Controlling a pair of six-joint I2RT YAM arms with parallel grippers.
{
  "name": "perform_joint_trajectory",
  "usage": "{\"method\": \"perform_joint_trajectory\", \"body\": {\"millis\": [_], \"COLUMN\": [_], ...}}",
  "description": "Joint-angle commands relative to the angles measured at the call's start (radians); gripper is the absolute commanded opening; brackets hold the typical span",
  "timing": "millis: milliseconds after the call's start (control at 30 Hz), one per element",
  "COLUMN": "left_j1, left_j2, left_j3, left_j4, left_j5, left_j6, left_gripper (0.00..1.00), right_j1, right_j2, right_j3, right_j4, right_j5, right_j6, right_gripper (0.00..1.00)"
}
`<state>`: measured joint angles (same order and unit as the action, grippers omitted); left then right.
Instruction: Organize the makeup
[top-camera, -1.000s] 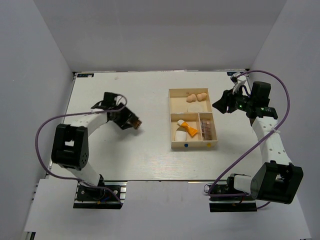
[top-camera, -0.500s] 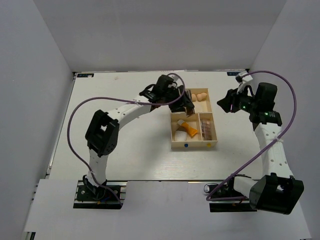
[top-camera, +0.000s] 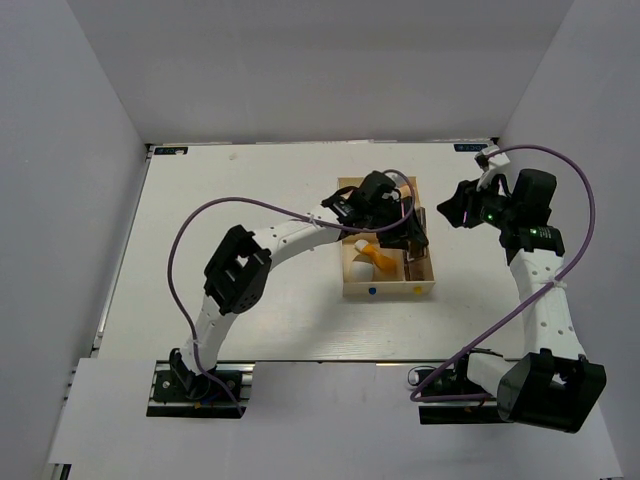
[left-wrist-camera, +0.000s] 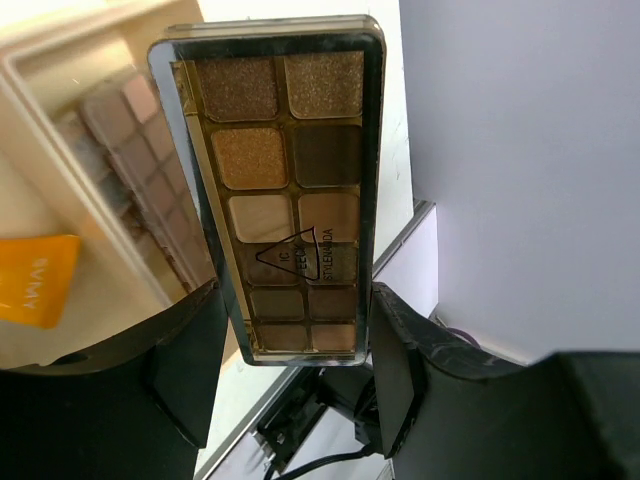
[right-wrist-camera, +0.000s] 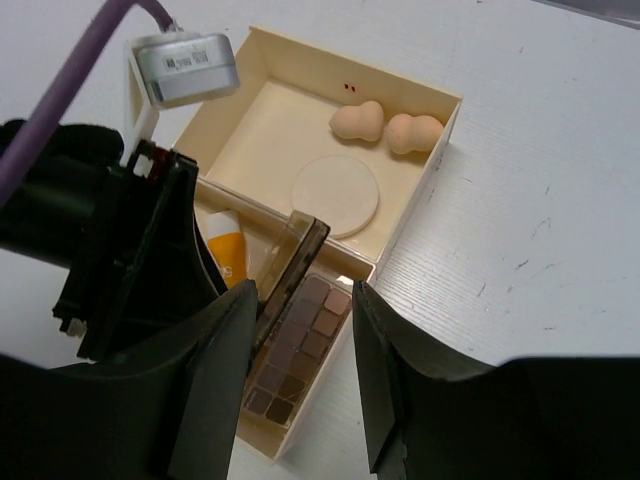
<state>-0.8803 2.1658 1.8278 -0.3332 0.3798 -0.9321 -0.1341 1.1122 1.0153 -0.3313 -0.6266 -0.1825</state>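
My left gripper (top-camera: 405, 235) (left-wrist-camera: 295, 340) is shut on a long gold-brown eyeshadow palette (left-wrist-camera: 280, 190), held tilted over the right front compartment of the cream tray (top-camera: 390, 291). It shows edge-on in the right wrist view (right-wrist-camera: 292, 268). A brown-pink palette (right-wrist-camera: 300, 360) lies in that compartment. The two peach sponges (right-wrist-camera: 385, 125) and the round cream puff (right-wrist-camera: 335, 195) lie in the back compartment. The orange tube (top-camera: 378, 258) and the white egg-shaped piece (top-camera: 360, 270) lie front left. My right gripper (top-camera: 455, 205) (right-wrist-camera: 305, 370) is open and empty, right of the tray. No square compact shows.
The tray stands right of the table's middle. My left arm reaches across the table over the tray's back compartment, its purple cable looping above the table. White walls close in the table on the left, back and right.
My left arm has swung from the left of the table to over the tray, carrying the palette. My right gripper has drawn back a little to the right.
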Motion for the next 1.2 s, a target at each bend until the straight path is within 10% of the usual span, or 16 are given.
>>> {"method": "perform_joint_trajectory", "body": {"millis": [0,700,1000,1167], "left_j1": [-0.028,-0.057,-0.045,0.001], "left_j2": [0.006,0.054,-0.033,-0.258], "left_j3": [0.044,0.12,0.116,-0.123], "left_j4": [0.007,-0.122,-0.089,0.046], "left_j5": [-0.015,-0.117,-0.166,-0.188], "left_j6": [-0.023,-0.024,0.016,0.082], "left_gripper": [0.06,0.86,0.87,0.91], "right_j1": [-0.009,-0.019,-0.018,-0.021], "right_j2": [-0.018,-0.037,-0.045,-0.055], "right_j3": [-0.009,-0.029,-0.015,-0.001], "right_j4": [0.051,0.057,0.034,0.017], "right_j5": [-0.001,-0.018,-0.044,-0.068], "right_j6": [0.018,0.025,0.008,0.003], "right_gripper": [0.49,0.51,0.56,0.8]}}
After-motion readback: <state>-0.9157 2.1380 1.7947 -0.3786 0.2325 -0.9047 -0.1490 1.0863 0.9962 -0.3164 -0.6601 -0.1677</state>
